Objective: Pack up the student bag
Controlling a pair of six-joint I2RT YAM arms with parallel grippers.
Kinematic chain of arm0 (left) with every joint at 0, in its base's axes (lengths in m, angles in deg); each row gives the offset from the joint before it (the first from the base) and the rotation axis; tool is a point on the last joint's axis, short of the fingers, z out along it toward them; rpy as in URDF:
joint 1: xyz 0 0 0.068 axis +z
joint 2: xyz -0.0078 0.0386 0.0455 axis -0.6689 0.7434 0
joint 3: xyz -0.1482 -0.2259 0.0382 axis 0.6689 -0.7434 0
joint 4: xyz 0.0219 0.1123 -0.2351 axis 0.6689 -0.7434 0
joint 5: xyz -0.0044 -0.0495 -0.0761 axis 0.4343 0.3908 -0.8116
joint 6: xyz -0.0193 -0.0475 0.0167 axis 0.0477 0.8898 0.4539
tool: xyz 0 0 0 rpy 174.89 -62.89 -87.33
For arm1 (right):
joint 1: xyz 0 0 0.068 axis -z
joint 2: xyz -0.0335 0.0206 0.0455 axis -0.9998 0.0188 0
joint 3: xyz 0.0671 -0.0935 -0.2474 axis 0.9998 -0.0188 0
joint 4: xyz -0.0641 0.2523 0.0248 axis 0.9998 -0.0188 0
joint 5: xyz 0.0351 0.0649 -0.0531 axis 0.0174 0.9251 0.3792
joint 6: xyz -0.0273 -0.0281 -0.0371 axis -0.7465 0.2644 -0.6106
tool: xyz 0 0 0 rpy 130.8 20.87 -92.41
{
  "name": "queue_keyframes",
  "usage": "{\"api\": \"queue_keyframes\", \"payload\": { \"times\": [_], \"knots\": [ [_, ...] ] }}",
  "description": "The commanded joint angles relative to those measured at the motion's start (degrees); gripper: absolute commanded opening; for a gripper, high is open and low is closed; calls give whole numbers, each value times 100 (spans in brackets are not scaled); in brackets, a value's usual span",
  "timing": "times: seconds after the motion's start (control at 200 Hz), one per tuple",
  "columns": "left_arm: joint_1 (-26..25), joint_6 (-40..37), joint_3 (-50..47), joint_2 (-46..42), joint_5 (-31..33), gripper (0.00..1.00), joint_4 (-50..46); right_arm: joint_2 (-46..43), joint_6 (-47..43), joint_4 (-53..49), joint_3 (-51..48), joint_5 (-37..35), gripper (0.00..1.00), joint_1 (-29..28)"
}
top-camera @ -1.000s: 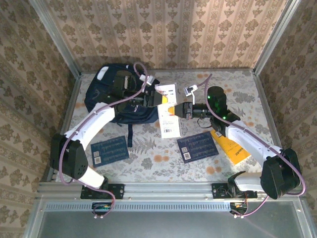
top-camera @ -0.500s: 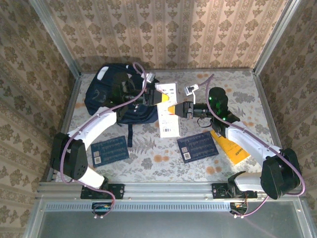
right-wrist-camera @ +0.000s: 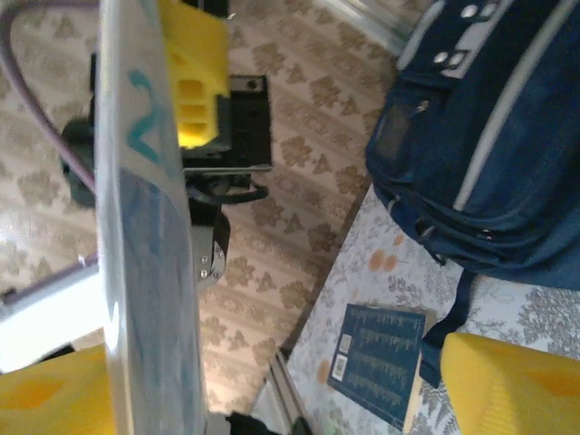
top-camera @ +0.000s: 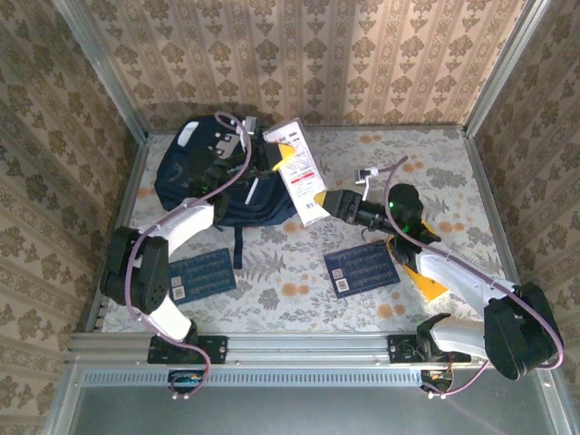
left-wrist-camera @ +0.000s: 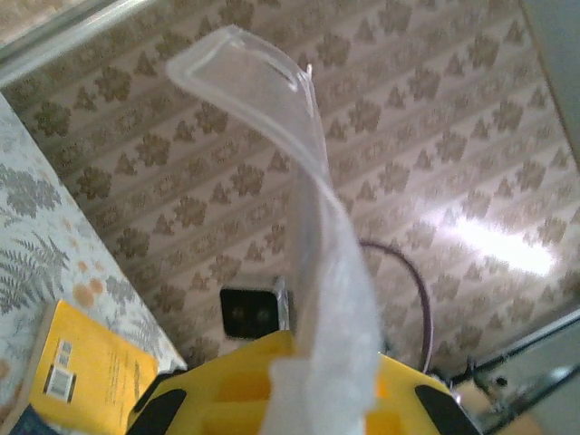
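Top external, read from the near edge outward: finds a left navy booklet (top-camera: 201, 275) and a right navy booklet (top-camera: 362, 267) flat on the flowered table (top-camera: 290, 299), with a yellow book (top-camera: 428, 283) partly under the right arm. Further in, catches the right gripper (top-camera: 337, 205) at the lower end of a clear plastic packet (top-camera: 301, 174). In the right wrist view, stands with jaws wide apart, the packet edge-on against one yellow finger (right-wrist-camera: 45, 394) and clear of the other, so not pinched. Beyond that, has the left gripper (top-camera: 277, 150) closed on the packet's upper end, the sleeve rising from between its yellow fingers (left-wrist-camera: 227, 399) in the left wrist view. Farthest, places the student bag (top-camera: 204, 177) in the far left corner, lying on the table, straps trailing toward the near edge, just beneath and left of the left gripper. Runs the packet's long axis on a slant, from the bag's right edge down toward the right gripper. Puts the left arm much the nearer to the bag, so probably leaves the carry leftward to that arm. Cannot tell from these views whether the bag's mouth is open.
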Motion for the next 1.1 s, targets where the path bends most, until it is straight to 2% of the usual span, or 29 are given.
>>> {"api": "queue_keyframes", "payload": {
  "times": [0.0,0.12,0.19,0.43,0.695,0.725,0.83,0.875,0.97,1.015,1.04,1.095],
  "knots": [
    [-65,422,-43,-91,674,0,862,-133,912,1305,-298,-997,89,-139],
    [-87,276,-79,-175,894,0,625,36,1241,1970,-352,-1339,90,-412],
    [-117,205,-110,-219,995,0,483,152,1227,2165,-253,-1472,85,-578],
    [-195,-86,-292,-347,1181,1,10,469,1083,2295,103,-1818,60,-776],
    [-265,-118,-340,-205,1246,1,-13,535,847,1970,164,-2248,30,-825],
    [-435,-122,-340,-181,1246,2,-25,536,838,1954,158,-2273,26,-825],
    [-423,-132,-386,-139,1276,11,-64,473,805,1844,111,-2359,12,-825],
    [-398,-156,-422,-130,1285,19,-108,414,754,1749,82,-2389,6,-825],
    [-336,-214,-437,-102,1198,45,-273,185,535,1421,-5,-2504,4,-823],
    [-336,-312,-398,-103,1080,52,-572,44,381,1205,-46,-2529,3,-811],
    [-137,-420,-383,-112,1016,54,-781,-71,307,1034,-66,-2556,3,-805],
    [29,-849,-315,-207,894,59,-1645,-324,97,678,-141,-2637,3,-783]
  ]
}}
